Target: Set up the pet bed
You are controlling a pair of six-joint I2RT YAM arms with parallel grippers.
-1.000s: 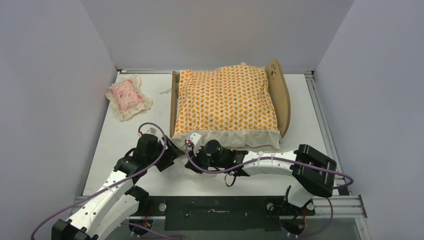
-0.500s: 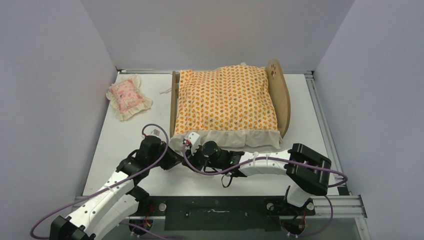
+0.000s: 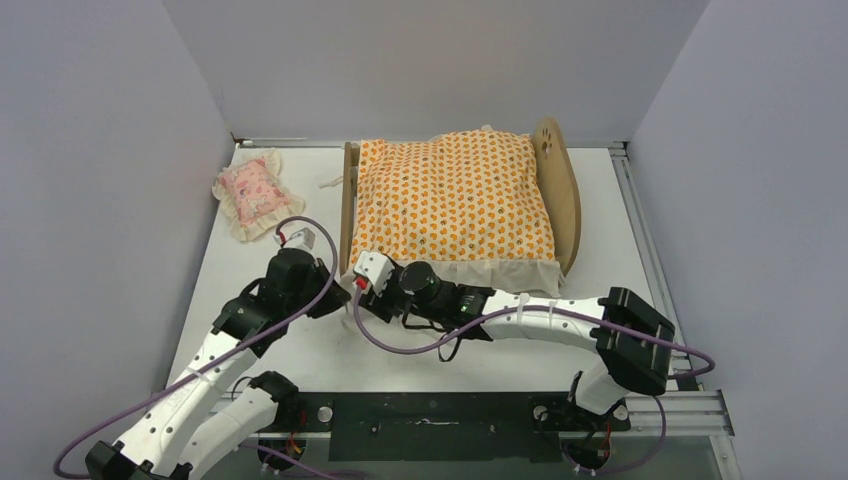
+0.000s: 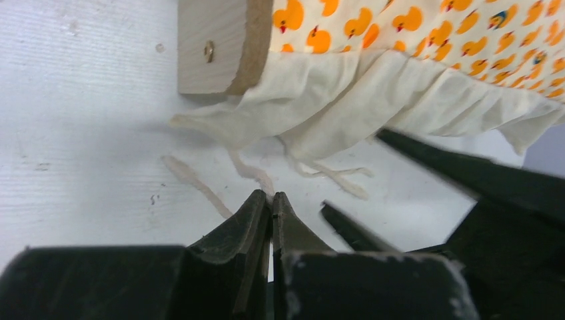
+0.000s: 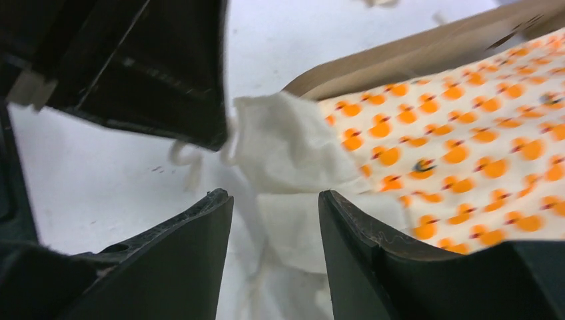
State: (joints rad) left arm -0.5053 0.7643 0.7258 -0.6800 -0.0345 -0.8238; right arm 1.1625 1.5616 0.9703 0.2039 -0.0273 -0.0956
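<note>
Filling pet bed (image 3: 563, 200): orange cushion (image 3: 450, 205)

No words, numbers or brand names can be read in any of the views. The nearest thing to a sign is the paw-print cutout (image 3: 547, 141) in the headboard (image 3: 566, 195) of the pet bed (image 3: 347, 205). The cushion (image 3: 455, 205) is printed all over with small orange ducks, seen most clearly from the left wrist. The pink pillow (image 3: 255, 193) bears a printed picture that is too small to make out.
</note>
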